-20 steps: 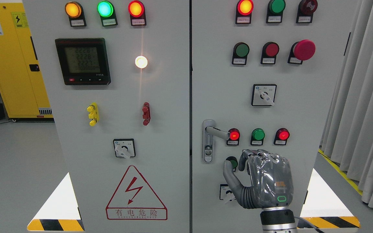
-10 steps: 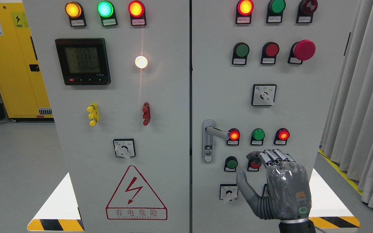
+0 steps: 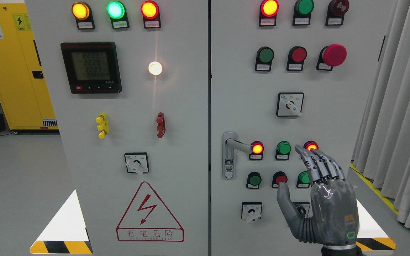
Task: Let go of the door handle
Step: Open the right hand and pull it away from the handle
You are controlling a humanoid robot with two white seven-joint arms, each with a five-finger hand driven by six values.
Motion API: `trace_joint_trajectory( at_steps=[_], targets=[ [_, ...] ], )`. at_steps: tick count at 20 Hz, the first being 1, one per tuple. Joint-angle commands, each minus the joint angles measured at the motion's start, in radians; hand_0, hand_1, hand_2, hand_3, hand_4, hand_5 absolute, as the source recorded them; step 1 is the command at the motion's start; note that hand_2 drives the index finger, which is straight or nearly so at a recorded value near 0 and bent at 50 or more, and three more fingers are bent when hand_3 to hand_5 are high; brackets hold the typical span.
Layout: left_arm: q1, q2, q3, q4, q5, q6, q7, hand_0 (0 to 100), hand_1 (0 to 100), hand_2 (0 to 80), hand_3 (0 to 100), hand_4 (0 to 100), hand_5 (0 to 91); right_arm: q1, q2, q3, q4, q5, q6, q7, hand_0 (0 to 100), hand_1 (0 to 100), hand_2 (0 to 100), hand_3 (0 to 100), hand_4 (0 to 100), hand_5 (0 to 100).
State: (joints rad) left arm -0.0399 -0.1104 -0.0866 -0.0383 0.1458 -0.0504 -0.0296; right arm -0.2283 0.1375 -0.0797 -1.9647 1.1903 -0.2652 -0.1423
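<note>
Right hand (image 3: 324, 199) — fingers extended, empty

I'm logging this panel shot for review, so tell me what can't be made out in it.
- Head view: the small labels under the indicator lamps are too small to read.
- The selector switch low on the right door is mostly hidden behind the right robot hand.
- The red lamp is partly covered by the fingertips.
- The right arm is cut off by the bottom edge.
- The left robot hand is out of view.

"有电危险" on warning triangle (image 3: 150, 213)
</note>
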Motion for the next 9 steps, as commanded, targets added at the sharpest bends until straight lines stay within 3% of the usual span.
trace_joint_trajectory(
  at_steps=[1,9],
  targets=[
    [0.0,0.0,0.001,0.0,0.0,0.0,0.0,12,56,0.0,0,0,0.0,0.001,-0.001,-0.026,-0.008,-0.009,-0.002,0.01,71,28,0,0,0,0],
    [0.0,0.0,0.001,0.0,0.0,0.0,0.0,12,56,0.0,0,0,0.0,0.001,-0.001,-0.011,-0.008,-0.017,0.0,0.015,71,28,0,0,0,0]
  ],
)
